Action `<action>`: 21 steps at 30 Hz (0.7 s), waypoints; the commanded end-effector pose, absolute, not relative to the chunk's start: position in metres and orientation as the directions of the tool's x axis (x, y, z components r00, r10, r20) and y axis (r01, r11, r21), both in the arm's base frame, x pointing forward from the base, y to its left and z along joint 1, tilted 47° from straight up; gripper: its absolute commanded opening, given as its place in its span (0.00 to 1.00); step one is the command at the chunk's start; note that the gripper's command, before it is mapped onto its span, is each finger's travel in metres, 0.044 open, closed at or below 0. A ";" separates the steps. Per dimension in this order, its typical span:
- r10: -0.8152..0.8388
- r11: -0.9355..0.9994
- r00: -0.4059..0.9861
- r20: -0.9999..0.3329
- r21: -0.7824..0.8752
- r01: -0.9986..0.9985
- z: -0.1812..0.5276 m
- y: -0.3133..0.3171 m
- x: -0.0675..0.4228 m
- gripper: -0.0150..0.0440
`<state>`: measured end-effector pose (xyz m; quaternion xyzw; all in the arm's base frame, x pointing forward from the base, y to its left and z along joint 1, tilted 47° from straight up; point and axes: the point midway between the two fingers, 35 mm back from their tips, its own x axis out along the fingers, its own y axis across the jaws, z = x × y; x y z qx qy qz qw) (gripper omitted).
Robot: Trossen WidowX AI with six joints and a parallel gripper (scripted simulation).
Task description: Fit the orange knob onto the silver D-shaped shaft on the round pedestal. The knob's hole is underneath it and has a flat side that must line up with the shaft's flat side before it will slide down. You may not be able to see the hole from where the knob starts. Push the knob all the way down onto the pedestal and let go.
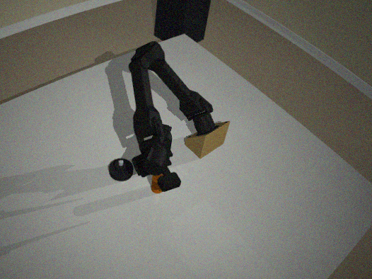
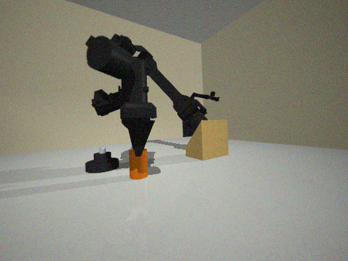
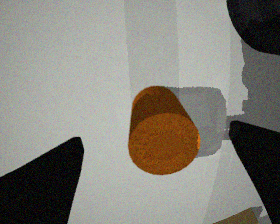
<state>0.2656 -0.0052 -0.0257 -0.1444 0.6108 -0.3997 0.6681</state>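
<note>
The orange knob (image 1: 155, 184) (image 2: 138, 167) (image 3: 163, 144) stands upright on the table, its plain end up and its hole hidden underneath. My gripper (image 2: 139, 154) (image 3: 158, 137) is open and empty, pointing down over the knob. In the wrist view its fingers stand wide apart on either side of the knob, not touching it. In the exterior view the near fingertip overlaps the knob's upper part. The black round pedestal (image 1: 117, 175) (image 2: 93, 167) (image 3: 260, 25) stands a short way from the knob. Its silver shaft (image 1: 121, 162) (image 2: 102, 150) points up; its flat side cannot be made out.
A tan wedge-shaped block (image 1: 212, 141) (image 2: 215, 140) stands near the arm's base, and its corner shows at the bottom of the wrist view (image 3: 240, 217). The arm's shadow falls across the white table (image 1: 226, 235) (image 2: 231, 213). A dark pillar (image 1: 184, 8) stands behind the table's far corner.
</note>
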 end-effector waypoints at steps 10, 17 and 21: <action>-0.719 0.634 -0.074 -0.692 -0.695 0.338 -0.041 -0.022 0.261 1.00; -0.719 0.633 -0.074 -0.691 -0.695 0.340 -0.049 -0.030 0.259 1.00; -0.720 0.632 -0.074 -0.690 -0.696 0.342 -0.053 -0.035 0.258 1.00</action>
